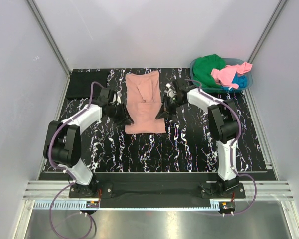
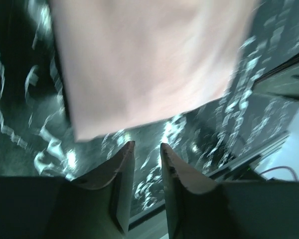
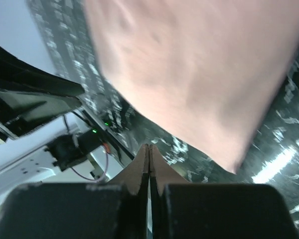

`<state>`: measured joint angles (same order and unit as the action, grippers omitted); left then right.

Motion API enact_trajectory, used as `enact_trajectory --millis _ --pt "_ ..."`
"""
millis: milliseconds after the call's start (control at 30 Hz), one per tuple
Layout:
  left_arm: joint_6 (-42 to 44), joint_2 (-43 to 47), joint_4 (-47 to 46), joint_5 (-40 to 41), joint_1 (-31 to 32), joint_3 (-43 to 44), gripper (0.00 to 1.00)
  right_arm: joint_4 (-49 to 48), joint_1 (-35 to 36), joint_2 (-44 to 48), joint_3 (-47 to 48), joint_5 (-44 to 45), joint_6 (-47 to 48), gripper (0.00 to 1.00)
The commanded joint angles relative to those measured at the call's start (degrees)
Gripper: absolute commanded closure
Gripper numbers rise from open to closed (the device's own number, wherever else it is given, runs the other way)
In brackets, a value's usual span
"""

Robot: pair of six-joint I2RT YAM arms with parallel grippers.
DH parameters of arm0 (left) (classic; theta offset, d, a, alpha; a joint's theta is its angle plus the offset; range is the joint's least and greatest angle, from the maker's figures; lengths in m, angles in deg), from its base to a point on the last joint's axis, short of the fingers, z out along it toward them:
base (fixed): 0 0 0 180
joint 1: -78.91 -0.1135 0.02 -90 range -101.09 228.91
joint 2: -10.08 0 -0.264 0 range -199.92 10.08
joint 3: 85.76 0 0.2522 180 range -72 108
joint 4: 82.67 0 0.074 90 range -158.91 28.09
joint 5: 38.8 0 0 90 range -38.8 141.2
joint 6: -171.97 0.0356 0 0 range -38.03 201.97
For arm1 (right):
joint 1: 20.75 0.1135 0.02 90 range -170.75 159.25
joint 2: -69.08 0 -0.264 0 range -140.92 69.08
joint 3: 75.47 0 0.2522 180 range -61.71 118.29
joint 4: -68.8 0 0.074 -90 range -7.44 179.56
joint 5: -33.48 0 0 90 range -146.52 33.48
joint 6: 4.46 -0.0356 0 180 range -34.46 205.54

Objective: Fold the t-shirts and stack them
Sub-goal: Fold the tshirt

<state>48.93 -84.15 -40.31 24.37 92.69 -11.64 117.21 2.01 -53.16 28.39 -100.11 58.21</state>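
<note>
The salmon-pink t-shirt [image 1: 145, 102] lies as a long folded strip at the middle back of the black marbled table; it also shows in the left wrist view [image 2: 149, 59] and the right wrist view [image 3: 199, 74]. My left gripper [image 1: 125, 118] hangs by its left edge, slightly open and empty [image 2: 147, 145]. My right gripper [image 1: 162, 112] hangs by its right edge, shut and empty [image 3: 149, 146]. A black t-shirt [image 1: 87, 83] lies folded at the back left. Green [image 1: 208, 67], bright pink [image 1: 228, 74] and blue [image 1: 240, 81] t-shirts lie in the basket.
The teal plastic basket [image 1: 195, 63] stands at the back right corner. White walls and metal frame posts close in the table on three sides. The arm bases sit at the near edge.
</note>
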Motion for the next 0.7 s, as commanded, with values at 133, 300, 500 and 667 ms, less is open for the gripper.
enact_trajectory --millis 133,300,500,667 --pt "-1.9 -12.4 -7.0 -4.7 -1.1 10.4 0.70 -4.0 1.7 -7.7 9.7 -2.8 -5.1 0.98" --pt "-1.8 -16.6 -10.6 -3.2 -4.7 7.1 0.70 -6.8 -0.3 -9.8 5.9 -1.0 -5.0 0.99" --pt "3.5 -16.1 -6.6 -3.0 -6.2 9.8 0.68 -4.3 -4.0 -9.1 6.6 1.1 -1.9 0.99" --pt "2.2 -14.3 -9.0 -8.7 -6.3 14.5 0.59 -2.3 -4.4 -11.3 16.6 -0.6 -2.9 0.98"
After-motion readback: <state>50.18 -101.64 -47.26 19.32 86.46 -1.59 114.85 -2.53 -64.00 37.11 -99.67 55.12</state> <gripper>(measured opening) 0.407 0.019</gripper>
